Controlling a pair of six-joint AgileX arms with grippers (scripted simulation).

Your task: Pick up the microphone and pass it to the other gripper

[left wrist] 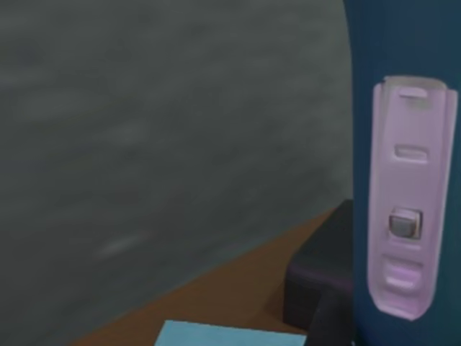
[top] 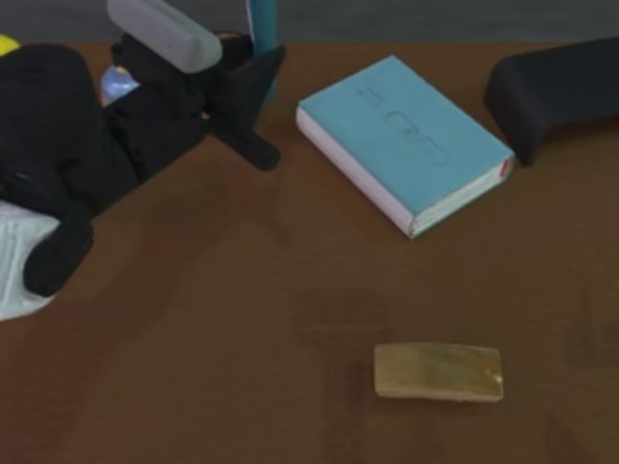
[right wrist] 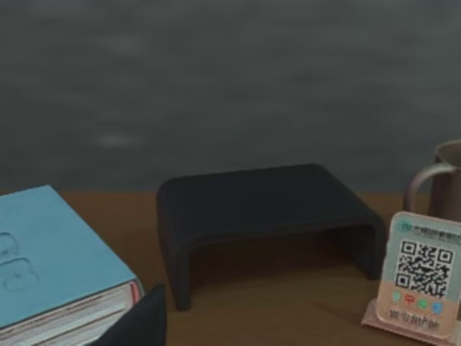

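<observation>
Top view: the left gripper [top: 253, 101], at the table's far left, grips the microphone [top: 262, 29] upright by its teal handle, presumably lifted for the handover; a blue book [top: 401, 140] lies to its right. Left wrist view: the handle with its pink button panel [left wrist: 409, 194] fills the near side, between the fingers. Right wrist view: only 1 fingertip shows, so whether the right gripper is open cannot be told; a black stand [right wrist: 259, 216] faces it.

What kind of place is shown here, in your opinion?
Probably a simulated desk or counter: a brown wooden table holding a light blue book, a QR code sign and a black stand.
</observation>
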